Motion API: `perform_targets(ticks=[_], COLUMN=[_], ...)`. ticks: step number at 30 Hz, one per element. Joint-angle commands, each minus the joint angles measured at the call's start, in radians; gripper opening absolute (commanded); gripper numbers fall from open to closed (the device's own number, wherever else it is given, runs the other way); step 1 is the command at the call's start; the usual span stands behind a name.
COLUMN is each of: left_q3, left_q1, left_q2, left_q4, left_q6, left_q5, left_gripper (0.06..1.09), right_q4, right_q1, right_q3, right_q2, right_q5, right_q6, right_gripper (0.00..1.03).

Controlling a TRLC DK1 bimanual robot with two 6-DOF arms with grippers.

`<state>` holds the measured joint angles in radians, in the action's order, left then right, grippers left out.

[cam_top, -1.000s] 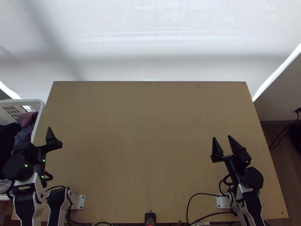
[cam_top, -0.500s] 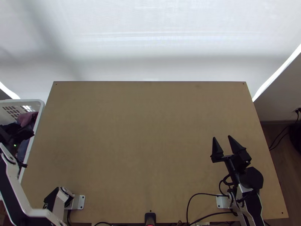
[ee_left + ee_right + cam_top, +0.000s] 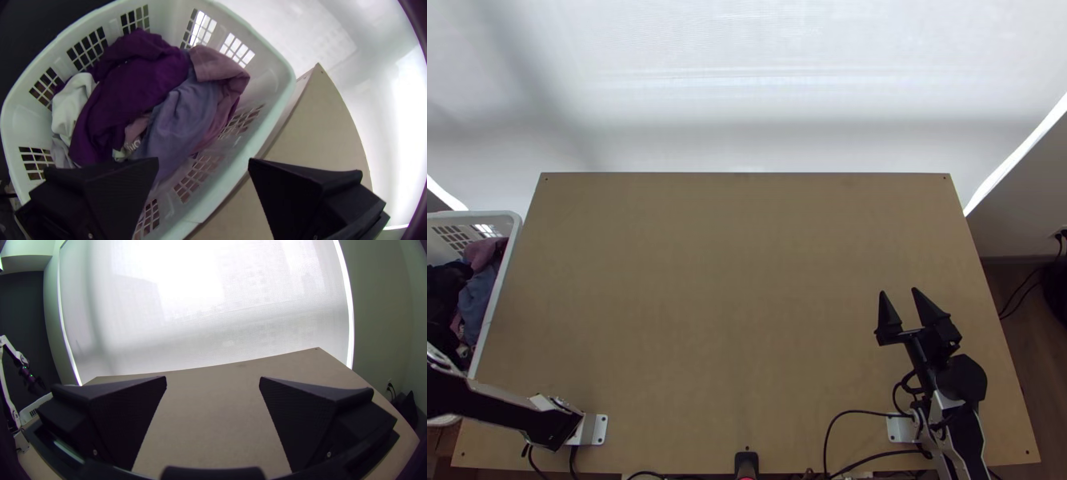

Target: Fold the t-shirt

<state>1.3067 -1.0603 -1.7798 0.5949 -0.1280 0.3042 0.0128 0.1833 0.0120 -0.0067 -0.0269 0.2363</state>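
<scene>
Can't tell which is the t-shirt: bunched clothes (image 3: 129, 93) lie in the white basket (image 3: 513, 232), at the table's 9 o'clock in top view, & none can be picked out for sure. L gripper (image 3: 203, 159) is open wide, its two fingers well apart w/ the clothes & basket rim seen past them, nothing in its grasp; whether it touches the cloth, can't tell. R gripper (image 3: 899, 291) hangs over the table (image 3: 739, 320) at abt 4 o'clock, tips pointing to roughly 11, also well open, nothing btwn its fingers. Basket has slotted walls. In it, in top view, a pink piece (image 3: 481, 252) sits twd the basket's 1 o'clock, w/ a blue one (image 3: 477, 300) just below, twd 3. Left wrist view has a purple piece (image 3: 133, 84) lying btwn the blue one & a white one (image 3: 71, 104), all crumpled. L arm (image 3: 499, 408) comes from its base at the table's 7–8 o'clock, R arm (image 3: 971, 436) from abt 5. Pale blind (image 3: 747, 96) beyond 12; black cable (image 3: 851, 413) nr 5.
</scene>
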Motion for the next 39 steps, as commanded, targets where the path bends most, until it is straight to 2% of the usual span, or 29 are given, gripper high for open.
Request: perform_targets(ticks=[1, 7, 16, 21, 22, 23, 24, 26, 31, 39], left_q3=[0.088, 0.154, 0.161, 0.177, 0.177, 0.175, 0.175, 0.164, 0.167, 0.187], left_q1=[-0.015, -0.023, -0.023, -0.023, -0.023, -0.024, -0.026, -0.033, -0.04, -0.017], left_q2=[-0.119, -0.273, -0.406, -0.466, -0.475, -0.484, -0.491, -0.484, -0.417, -0.162], left_q4=[0.039, 0.039, -0.119, -0.158, -0.161, -0.162, -0.167, -0.199, -0.156, -0.101], left_q6=[0.001, -0.03, -0.045, -0.071, -0.079, -0.081, -0.078, -0.076, -0.058, 0.039], left_q5=[0.013, 0.01, -0.037, -0.062, -0.07, -0.086, -0.099, -0.096, -0.056, 0.019], left_gripper=[1.03, 1.03, 1.03, 1.03, 1.0, 0.88, 0.66, 0.08, 0.09, 0.09], right_q4=[-0.016, -0.016, -0.016, -0.016, -0.016, -0.016, -0.016, -0.016, -0.016, -0.016], right_q1=[0.007, 0.007, 0.007, 0.007, 0.007, 0.007, 0.007, 0.007, 0.007, 0.007], right_q3=[-0.004, -0.004, -0.004, -0.004, -0.004, -0.004, -0.004, -0.004, -0.004, -0.004], right_q2=[0.005, 0.005, 0.005, 0.005, 0.005, 0.005, 0.005, 0.005, 0.005, 0.005], right_q5=[-0.011, -0.011, -0.011, -0.011, -0.011, -0.011, -0.011, -0.011, -0.011, -0.011], right_q6=[0.021, 0.021, 0.021, 0.021, 0.021, 0.021, 0.021, 0.021, 0.021, 0.021], right_gripper=[0.98, 0.98, 0.98, 0.98, 0.98, 0.98, 0.98, 0.98, 0.98, 0.98])
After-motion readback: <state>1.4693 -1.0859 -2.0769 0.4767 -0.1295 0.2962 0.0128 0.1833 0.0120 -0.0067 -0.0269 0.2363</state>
